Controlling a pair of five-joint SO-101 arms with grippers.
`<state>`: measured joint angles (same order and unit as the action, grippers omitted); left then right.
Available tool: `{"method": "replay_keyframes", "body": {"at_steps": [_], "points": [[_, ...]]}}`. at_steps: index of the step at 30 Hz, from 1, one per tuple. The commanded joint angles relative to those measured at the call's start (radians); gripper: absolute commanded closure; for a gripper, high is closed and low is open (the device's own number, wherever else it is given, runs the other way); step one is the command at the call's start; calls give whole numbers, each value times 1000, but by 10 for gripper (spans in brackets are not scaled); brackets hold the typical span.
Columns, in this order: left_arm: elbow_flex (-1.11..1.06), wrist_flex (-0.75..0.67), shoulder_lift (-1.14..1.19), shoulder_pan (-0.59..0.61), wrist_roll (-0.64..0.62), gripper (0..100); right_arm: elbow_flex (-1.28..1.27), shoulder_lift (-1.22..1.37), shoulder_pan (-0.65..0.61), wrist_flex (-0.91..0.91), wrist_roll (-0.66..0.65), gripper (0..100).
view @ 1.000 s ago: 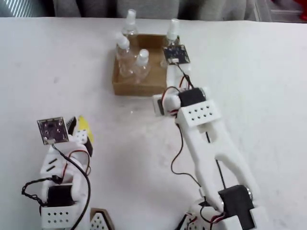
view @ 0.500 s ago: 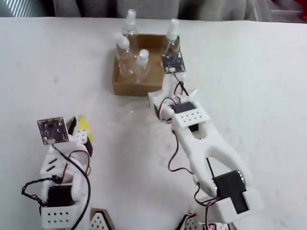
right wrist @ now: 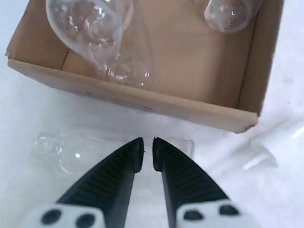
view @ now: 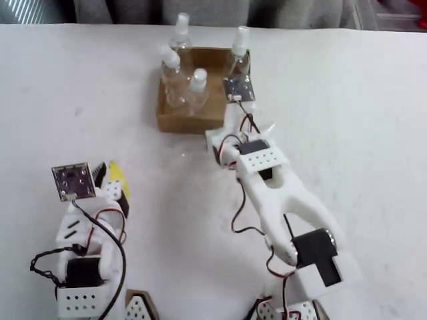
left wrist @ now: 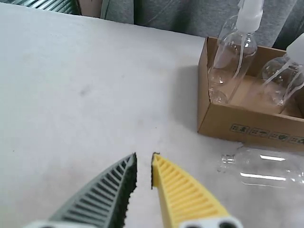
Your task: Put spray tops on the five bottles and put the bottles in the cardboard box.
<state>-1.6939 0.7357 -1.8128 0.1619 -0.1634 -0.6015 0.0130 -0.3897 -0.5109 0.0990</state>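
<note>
Right gripper (right wrist: 147,153) is hovering over a capless bottle (right wrist: 57,149) that is lying on the surface (right wrist: 292,85) just outside the cardboard box (right wrist: 142,102). Its jaws are pinched together, gripping nothing. Left gripper (left wrist: 144,164) is hanging over bare surface, jaws likewise closed. Topped bottles (view: 173,75) are standing in the box.

- You have the white table (view: 80,87) under everything; take it as your landmark.
- On its top, left of the middle, you'll see a faint dark smudge (view: 79,111).
- Behind its far edge hangs grey cloth (view: 133,10).
- Past its far left corner stands a ribbed, shiny panel (view: 27,10).
- Past its far right corner is something red (view: 400,5).
- At its near edge sits a small brown piece (view: 143,303), possibly card.
</note>
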Motion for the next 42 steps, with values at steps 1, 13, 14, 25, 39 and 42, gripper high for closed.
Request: {"method": "replay_keyframes", "body": {"at_steps": [1,13,14,25,39,42], "points": [[0,-14,-12,12,-3,917,-12,-73,-42,-186,-12,981],[0,-14,-12,12,-3,917,-11,-535,-104,-527,-64,978],[0,-12,-12,12,-3,917,-11,-572,-125,-535,-138,978],[0,-12,-12,12,-3,917,-8,-556,-292,-593,-694,834],[0,-12,-12,12,-3,917,121,-208,-292,-447,-1034,714],[0,-12,-12,12,-3,917,206,-125,-292,-456,-1034,713]]}}
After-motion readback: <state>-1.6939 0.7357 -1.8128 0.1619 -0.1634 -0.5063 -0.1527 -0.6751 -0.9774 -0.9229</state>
